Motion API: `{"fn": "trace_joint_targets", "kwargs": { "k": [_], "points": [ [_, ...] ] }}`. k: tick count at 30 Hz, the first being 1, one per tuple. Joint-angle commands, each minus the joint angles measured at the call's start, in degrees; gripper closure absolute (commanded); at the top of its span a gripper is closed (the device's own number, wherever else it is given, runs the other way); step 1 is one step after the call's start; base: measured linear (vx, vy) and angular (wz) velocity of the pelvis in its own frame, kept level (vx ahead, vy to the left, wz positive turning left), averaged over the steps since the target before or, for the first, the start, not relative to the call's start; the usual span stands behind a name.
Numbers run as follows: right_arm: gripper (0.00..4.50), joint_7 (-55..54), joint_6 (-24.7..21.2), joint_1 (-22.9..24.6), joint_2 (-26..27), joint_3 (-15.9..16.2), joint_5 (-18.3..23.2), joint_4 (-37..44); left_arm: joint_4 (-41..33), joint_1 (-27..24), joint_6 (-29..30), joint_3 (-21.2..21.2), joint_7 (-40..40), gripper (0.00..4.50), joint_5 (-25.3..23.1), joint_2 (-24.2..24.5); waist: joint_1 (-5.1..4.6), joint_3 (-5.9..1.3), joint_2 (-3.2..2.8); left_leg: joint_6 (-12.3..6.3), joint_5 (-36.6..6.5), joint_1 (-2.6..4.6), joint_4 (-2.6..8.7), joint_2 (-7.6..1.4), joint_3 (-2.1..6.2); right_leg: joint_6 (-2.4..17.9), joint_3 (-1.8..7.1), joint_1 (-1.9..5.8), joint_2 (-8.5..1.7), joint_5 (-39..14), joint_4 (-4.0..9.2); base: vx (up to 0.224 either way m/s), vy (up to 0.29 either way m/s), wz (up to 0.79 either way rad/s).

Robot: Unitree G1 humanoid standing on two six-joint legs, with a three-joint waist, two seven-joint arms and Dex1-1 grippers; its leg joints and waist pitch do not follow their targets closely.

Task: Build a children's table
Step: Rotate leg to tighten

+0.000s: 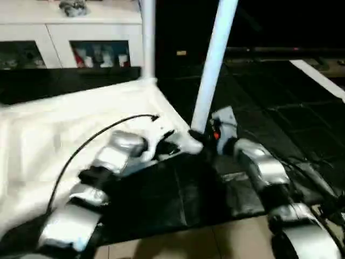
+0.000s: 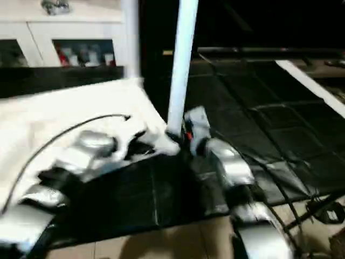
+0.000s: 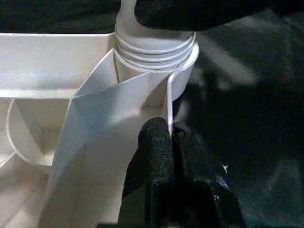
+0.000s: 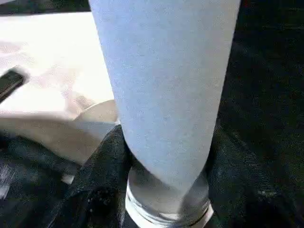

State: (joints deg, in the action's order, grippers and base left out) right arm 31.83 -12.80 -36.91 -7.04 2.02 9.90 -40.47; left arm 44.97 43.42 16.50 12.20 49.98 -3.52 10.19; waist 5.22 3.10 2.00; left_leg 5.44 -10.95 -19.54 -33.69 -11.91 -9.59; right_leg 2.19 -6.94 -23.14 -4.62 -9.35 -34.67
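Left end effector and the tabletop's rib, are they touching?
Touching. The left wrist view shows the left end effector with its black fingers closed on the thin white rib of the tabletop, beside the threaded leg.

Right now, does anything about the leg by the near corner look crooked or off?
Yes. The near leg leans to one side, unlike the upright far leg, and its threads still show above the tabletop's corner socket, so it isn't fully seated.
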Motion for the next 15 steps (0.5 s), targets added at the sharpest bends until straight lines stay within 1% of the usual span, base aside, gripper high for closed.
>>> {"fn": "trace_joint_targets", "kwargs": {
  "k": [1,2,3,4,5,7,8,11,12,13,14,15],
  "points": [
    [2.53,1.2,-1.5,-0.9,5.2,3.0,0.9,-2.0,-0.6,3.2,-0.5,-0.5,-2.1,4.5,2.9,-4.2,0.58,-4.21,-0.41,-1.89,-8.3,-0.51,3.51,-0.99,0.24,7.9,3.28,3.61,-4.2,-17.4,4.7,0.0,0.0,0.0],
    [2.53,1.2,-0.7,-1.6,6.0,2.8,0.2,-2.6,-0.2,3.6,-1.1,-0.5,-3.1,4.5,2.0,-4.8,0.52,-4.25,-0.43,-2.1,-7.6,-0.61,3.49,-0.96,0.17,8.3,3.35,3.56,-4.05,-15.6,4.46,0.0,0.0,0.0],
    [2.19,1.1,-0.2,-2.0,6.4,2.8,-0.2,-3.1,0.0,3.8,-1.4,-0.3,-3.7,4.5,1.3,-4.9,0.63,-4.28,-0.49,-2.08,-7.4,-0.54,3.51,-0.98,0.18,8.4,3.34,3.63,-4.11,-15.1,4.44,0.0,0.0,0.0],
    [1.98,0.9,0.1,-2.2,6.3,2.7,-0.5,-3.2,0.2,3.8,-2.2,0.3,-3.5,4.5,0.3,-4.3,0.69,-4.25,-0.5,-2.18,-7.2,-0.56,3.56,-1.1,0.2,8.8,3.4,3.63,-4.17,-14.2,4.35,0.0,0.0,0.0],
    [1.98,0.9,0.1,-2.2,6.3,2.7,-0.5,-3.2,0.2,3.8,-2.2,0.3,-3.5,4.5,0.3,-4.3,0.67,-4.16,-0.56,-2.17,-7.5,-0.5,3.62,-1.17,0.21,8.9,3.39,3.65,-4.16,-14.2,4.36,0.0,0.0,0.0],
    [1.66,1.3,0.7,-1.9,5.6,2.2,-0.4,-3.2,0.4,3.4,-3.6,1.2,-2.2,4.5,-1.1,-2.5,0.64,-4.1,-0.69,-2.13,-8.9,-0.4,3.72,-1.23,0.24,8.8,3.38,3.7,-4.28,-15.4,4.54,0.0,0.0,0.0],
    [1.66,1.5,1.1,-1.8,5.4,2.1,-0.5,-3.3,0.5,3.4,-4.0,1.3,-1.9,4.5,-1.3,-2.1,0.58,-4.04,-0.63,-2.03,-9.4,-0.41,3.76,-1.22,0.23,8.6,3.41,3.67,-4.3,-16.2,4.64,0.0,0.0,0.0],
    [1.41,3.2,1.5,-0.9,4.2,2.1,-0.2,-2.2,0.2,3.0,-4.2,1.5,-0.2,4.5,-1.0,-1.0,0.58,-4.05,-0.53,-2.0,-9.5,-0.47,3.77,-1.19,0.22,8.3,3.44,3.77,-4.34,-16.8,4.67,0.0,0.0,0.0],
    [1.34,5.9,1.6,0.3,2.9,1.7,0.5,-0.6,0.2,2.5,-6.2,2.5,2.2,4.5,-1.6,0.4,0.65,-4.06,-0.56,-2.13,-9.5,-0.41,3.75,-1.19,0.22,8.3,3.46,3.75,-4.36,-16.6,4.71,0.0,0.0,0.0],
    [1.22,7.9,1.6,1.1,2.0,1.5,1.0,0.5,0.2,2.1,-7.8,3.2,3.9,4.5,-2.1,1.4,0.84,-4.12,-0.52,-2.71,-9.2,-0.5,3.78,-1.23,0.26,8.0,3.54,3.9,-4.35,-15.9,4.64,0.0,0.0,0.0],
    [1.09,10.1,1.9,2.0,0.9,1.4,1.5,1.7,0.1,1.7,-9.8,3.8,5.9,4.5,-2.3,2.4,0.78,-4.12,-0.58,-2.73,-8.9,-0.55,3.79,-1.34,0.26,8.2,3.57,3.84,-4.39,-15.2,4.5,0.0,0.0,0.0],
    [0.96,10.9,2.1,2.3,0.5,1.3,1.7,2.2,0.1,1.6,-10.5,4.0,6.6,4.5,-2.3,2.7,0.94,-4.15,-0.61,-3.09,-8.8,-0.39,3.78,-1.41,0.23,8.5,3.56,3.78,-4.33,-14.3,4.54,0.0,0.0,0.0]
  ]
}}
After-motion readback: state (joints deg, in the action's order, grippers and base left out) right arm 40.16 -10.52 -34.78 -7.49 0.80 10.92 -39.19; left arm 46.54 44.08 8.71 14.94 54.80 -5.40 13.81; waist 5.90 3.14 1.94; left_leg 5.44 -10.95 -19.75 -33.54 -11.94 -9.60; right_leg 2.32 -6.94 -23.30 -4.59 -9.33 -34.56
